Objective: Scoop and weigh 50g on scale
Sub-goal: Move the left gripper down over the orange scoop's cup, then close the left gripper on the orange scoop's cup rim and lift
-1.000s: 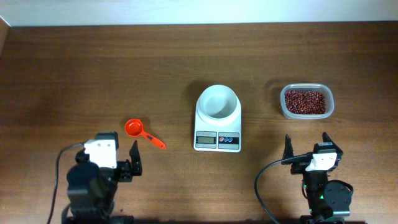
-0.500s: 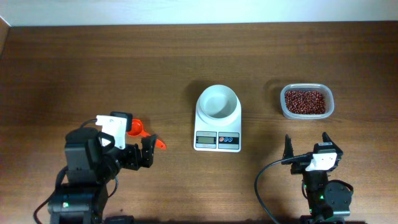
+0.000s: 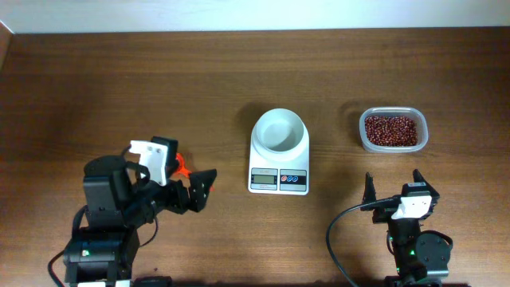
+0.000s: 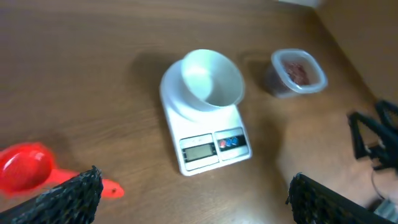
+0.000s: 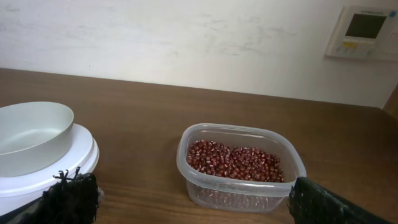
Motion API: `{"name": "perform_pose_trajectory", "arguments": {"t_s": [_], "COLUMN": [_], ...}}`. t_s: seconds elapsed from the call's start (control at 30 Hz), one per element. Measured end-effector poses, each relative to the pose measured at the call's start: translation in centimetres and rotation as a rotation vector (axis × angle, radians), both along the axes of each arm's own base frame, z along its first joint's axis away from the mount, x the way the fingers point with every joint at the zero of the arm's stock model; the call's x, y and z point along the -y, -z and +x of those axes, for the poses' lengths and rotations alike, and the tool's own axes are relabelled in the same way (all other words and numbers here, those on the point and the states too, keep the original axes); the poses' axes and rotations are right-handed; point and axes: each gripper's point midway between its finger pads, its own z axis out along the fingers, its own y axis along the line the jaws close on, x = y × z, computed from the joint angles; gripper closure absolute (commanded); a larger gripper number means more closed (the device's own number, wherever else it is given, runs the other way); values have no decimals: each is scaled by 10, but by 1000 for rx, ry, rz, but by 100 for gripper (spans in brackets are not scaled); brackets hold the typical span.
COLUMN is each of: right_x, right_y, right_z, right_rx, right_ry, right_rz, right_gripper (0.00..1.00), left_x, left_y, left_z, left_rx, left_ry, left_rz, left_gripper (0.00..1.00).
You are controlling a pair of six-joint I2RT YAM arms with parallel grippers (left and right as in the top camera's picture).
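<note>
Carefully lower wide-open left gripper [image 3: 201, 188] onto handle of orange scoop [image 4: 28, 169] at nine o'clock of scale [image 3: 278, 159], centring before closing; leave open right gripper [image 3: 392, 180] parked.

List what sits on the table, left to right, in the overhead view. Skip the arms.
orange scoop (partly hidden) → scale → tub of red beans

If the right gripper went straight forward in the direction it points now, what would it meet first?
Either the clear tub of red beans or the wall behind the table, which both lie straight ahead of the open right gripper; the tub stands between the gripper and the wall, but how high the gripper passes is unclear.
</note>
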Motion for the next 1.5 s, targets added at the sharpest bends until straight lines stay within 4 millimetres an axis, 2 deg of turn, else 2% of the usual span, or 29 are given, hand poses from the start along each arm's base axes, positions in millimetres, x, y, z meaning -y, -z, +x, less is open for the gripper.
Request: {"name": "perform_pose_trajectory", "arguments": {"t_s": [0.4,0.57,0.63,0.73,0.9,0.93,1.03,1.17,1.27,1.5], "right_x": [0,0,0,0,0,0,0,0,0,0], "right_y": [0,0,0,0,0,0,0,0,0,0], "right_z": [0,0,0,0,0,0,0,0,0,0], "right_rx": [0,0,0,0,0,0,0,0,0,0], "right_ry": [0,0,0,0,0,0,0,0,0,0], "right_rz": [0,0,0,0,0,0,0,0,0,0], "right_gripper": [1,1,1,1,1,1,1,1,1,1], "left_x": [-65,-98,-112,-128,-136,-136,-136,-135,-136,-132], "left_y": [25,28,40,63,104,113,132,160,174,191], "left_z": [18,35,38,39,43,44,50,52,54,71], "left_rx": [-237,-343,-403,-505,-667,-699,-754,-843,-879,-869], "left_ry": [-523,-739,-833,-932,-992,-999,-1007,-1014,-1024,-1010], "left_rz": [11,2,-22,-40,-29,-27,-27,-8,-5,-17], "left_gripper": [1,1,7,8,17,26,37,37,37,36]}}
